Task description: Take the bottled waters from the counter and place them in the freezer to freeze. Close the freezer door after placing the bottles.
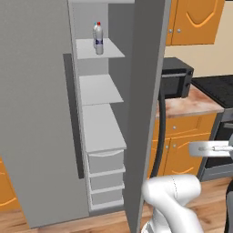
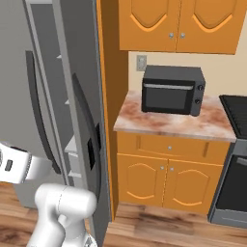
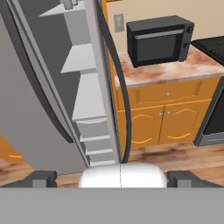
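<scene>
i have the freezer (image 1: pixel 98 118) standing open in front of me, its grey inside and white shelves showing in the left base view. the bottled waters (image 1: pixel 98 38) are both on the top shelf (image 1: pixel 111 49), upright and touching or nearly so, the red-capped one in front and the other just behind it to the left; i cannot make out the second cap's colour clearly. in the hand view i catch just the bottoms of the bottles at the upper edge, above the stacked shelves and the drawers (image 3: pixel 98 144) low in the compartment.

the freezer door (image 1: pixel 36 118) is swung wide open to the right, its long dark bar handle (image 1: pixel 73 113) running down the outer face. this grey door (image 2: pixel 82 120) with the dark dispenser panel (image 2: pixel 91 147) sits between the freezer and the tabletop (image 2: pixel 169 123).

the tabletop, reddish marbled stone over orange cabinets (image 2: pixel 166 176), carries the black microwave (image 2: pixel 172 89) toward the wall. the black stovetop (image 2: pixel 236 113) is to its right.

my fingers (image 3: pixel 120 178) are spread as wide as they go and hold nothing; each dark tip (image 3: pixel 39 178) sits at a far side of the hand view, pointing at the lower freezer and wooden floor (image 3: pixel 175 157), well apart from the bottles.
</scene>
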{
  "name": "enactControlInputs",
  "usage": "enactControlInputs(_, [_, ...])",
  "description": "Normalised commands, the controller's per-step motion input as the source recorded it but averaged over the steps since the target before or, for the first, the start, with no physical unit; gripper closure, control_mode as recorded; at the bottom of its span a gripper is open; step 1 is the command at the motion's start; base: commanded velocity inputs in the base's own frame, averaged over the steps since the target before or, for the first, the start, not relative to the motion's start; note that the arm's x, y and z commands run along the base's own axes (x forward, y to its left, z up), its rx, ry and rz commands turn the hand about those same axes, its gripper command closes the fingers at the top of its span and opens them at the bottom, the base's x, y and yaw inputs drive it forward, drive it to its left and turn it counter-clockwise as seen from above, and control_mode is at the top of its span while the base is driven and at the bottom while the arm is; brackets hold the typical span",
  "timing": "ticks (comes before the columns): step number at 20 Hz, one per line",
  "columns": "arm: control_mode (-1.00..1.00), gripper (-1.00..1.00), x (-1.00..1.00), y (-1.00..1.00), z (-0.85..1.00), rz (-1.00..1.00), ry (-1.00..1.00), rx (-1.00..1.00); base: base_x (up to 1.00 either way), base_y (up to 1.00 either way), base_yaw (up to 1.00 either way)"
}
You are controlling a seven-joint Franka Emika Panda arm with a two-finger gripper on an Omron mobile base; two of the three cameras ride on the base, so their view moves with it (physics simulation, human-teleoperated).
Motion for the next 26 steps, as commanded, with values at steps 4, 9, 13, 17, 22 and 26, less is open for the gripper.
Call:
enactControlInputs(4, [1.0,-1.0,0.0,0.0,0.0,0.0,0.0,0.0,0.21,-0.03,0.0])
enactControlInputs(9, [1.0,-1.0,0.0,0.0,0.0,0.0,0.0,0.0,0.38,0.0,0.0])
enactControlInputs(13, [1.0,-1.0,0.0,0.0,0.0,0.0,0.0,0.0,0.38,0.07,0.0])
enactControlInputs(17, [1.0,-1.0,0.0,0.0,0.0,0.0,0.0,0.0,0.24,0.02,0.0])
enactControlInputs(22, [1.0,-1.0,0.0,0.0,0.0,0.0,0.0,0.0,0.35,0.0,0.0])
enactControlInputs(26, [1.0,-1.0,0.0,0.0,0.0,0.0,0.0,0.0,0.26,0.0,0.0])
